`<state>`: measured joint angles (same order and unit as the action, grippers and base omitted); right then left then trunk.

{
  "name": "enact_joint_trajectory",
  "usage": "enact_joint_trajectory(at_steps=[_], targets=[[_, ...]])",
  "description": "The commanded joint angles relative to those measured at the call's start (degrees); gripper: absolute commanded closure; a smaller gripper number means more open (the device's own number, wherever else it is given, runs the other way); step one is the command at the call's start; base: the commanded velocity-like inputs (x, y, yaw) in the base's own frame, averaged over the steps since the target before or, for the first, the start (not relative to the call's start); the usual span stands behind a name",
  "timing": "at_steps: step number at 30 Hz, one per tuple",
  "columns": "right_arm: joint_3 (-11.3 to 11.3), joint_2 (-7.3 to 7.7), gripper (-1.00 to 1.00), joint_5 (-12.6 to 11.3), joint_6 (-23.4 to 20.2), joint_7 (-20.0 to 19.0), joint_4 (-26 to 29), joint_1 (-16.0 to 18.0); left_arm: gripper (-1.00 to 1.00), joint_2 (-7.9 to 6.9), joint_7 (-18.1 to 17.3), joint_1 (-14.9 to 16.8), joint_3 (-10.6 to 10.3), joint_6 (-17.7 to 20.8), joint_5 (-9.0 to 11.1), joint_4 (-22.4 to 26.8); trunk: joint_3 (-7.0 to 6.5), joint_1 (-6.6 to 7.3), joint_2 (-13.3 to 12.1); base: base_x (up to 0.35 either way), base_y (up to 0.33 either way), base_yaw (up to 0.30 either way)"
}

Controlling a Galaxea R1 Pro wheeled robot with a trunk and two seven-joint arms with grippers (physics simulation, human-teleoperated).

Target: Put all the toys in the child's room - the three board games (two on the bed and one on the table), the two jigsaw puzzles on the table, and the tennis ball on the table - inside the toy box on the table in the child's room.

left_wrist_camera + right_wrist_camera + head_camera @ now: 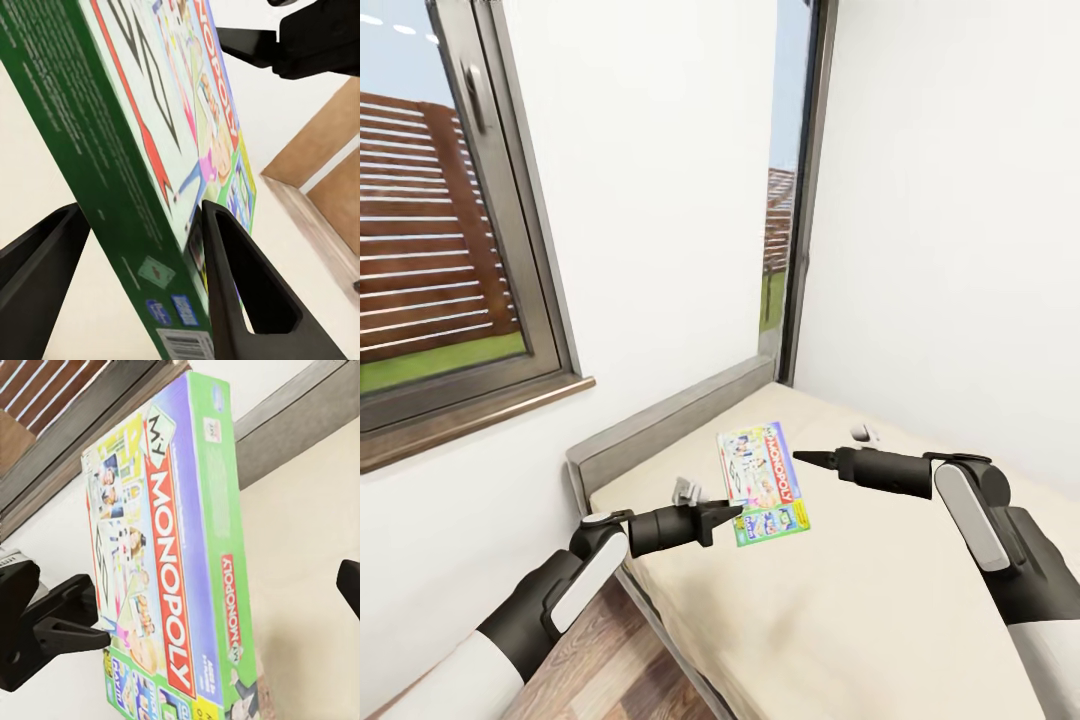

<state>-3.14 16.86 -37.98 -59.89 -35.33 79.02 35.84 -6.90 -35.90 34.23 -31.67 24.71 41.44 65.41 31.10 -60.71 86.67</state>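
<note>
Above the bed (pixel 880 600), left gripper (pixel 732 516) jaws pinch the MONOPOLY box (pixel 762 483), its green edge clearest wrist-side; right gripper (pixel 802 457) jaws unreadable.

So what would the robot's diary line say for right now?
place: bed | left gripper: clamped on MONOPOLY box edge, box raised | right gripper: open beside box, holding nothing

Monopoly board game (pixel 161 562): green edges, purple band, red title strip, cartoon print. Bed (pixel 880 600): beige mattress, grey frame. Grippers: black.
</note>
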Motion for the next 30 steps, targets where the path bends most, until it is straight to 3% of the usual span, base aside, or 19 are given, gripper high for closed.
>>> enact_joint_trajectory(at_steps=[1,19,27,30], targets=[[-0.03,0.03,-1.0,0.37,-0.11,-0.4,-0.02,0.06,1.0,-0.05,0.14,0.05,-0.13,0.29,0.35,0.11,-0.12,0.23,-0.38,0.0,0.0,0.0],[-0.14,-0.39,-1.0,0.38,-0.11,-0.36,-3.26,1.09,1.0,-0.04,-0.64,0.05,-0.23,0.14,0.36,0.4,-3.35,4.18,-7.6,0.0,0.0,0.0],[-0.64,-2.06,-1.0,0.51,-0.11,-0.41,-7.46,2.94,1.0,0.01,-0.72,0.05,-0.23,0.16,0.39,0.41,-4.79,5.94,-10.81,0.0,0.0,0.0],[-2.03,-2.59,-1.0,0.52,-0.11,-0.43,-9.22,3.61,1.0,0.02,-0.72,0.05,-0.23,0.15,0.39,0.41,-5.33,6.6,-12.01,0.0,0.0,0.0]])
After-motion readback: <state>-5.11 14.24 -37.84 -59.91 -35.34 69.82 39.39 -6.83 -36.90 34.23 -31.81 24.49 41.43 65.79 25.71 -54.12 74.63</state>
